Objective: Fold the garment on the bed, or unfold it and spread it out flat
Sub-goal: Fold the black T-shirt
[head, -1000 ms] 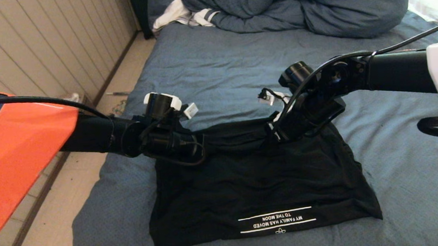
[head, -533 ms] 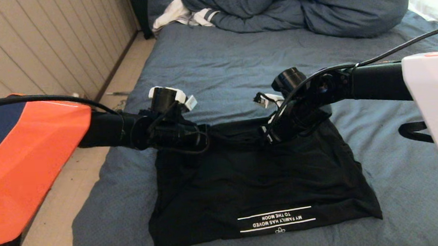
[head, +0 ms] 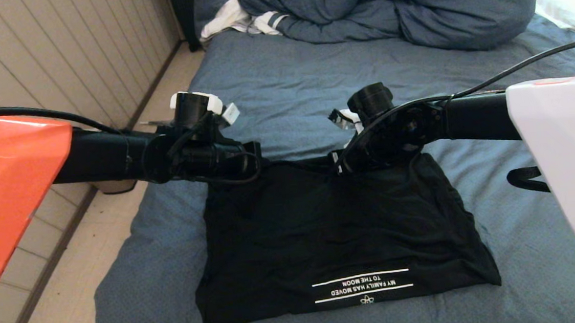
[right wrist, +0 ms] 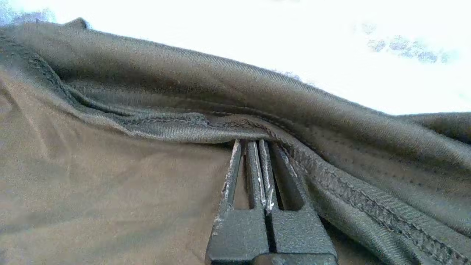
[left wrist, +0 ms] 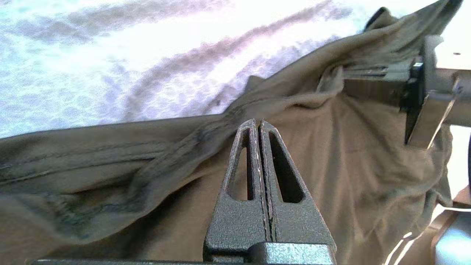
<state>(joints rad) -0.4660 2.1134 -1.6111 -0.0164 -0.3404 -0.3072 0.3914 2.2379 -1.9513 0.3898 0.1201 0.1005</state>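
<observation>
The garment, a black T-shirt, lies on the bed near its front edge. White lettering shows upside down along its near hem. Its far edge is lifted and stretched between my two grippers. My left gripper is shut on the middle part of that edge, and so is my right gripper. In the left wrist view the closed gripper meets a ridge of the garment. In the right wrist view the gripper has its tips tucked under the garment's stitched hem.
A bulky blue duvet is heaped at the head of the bed, with a white striped cloth beside it and a white pillow at the far right. A panelled wall and the floor run along the left. A black strap hangs from my right arm.
My left gripper has moved up and my right gripper down, both farther across the bed, carrying the garment's far edge with them. The right wrist has rolled. The near hem has stayed in place.
</observation>
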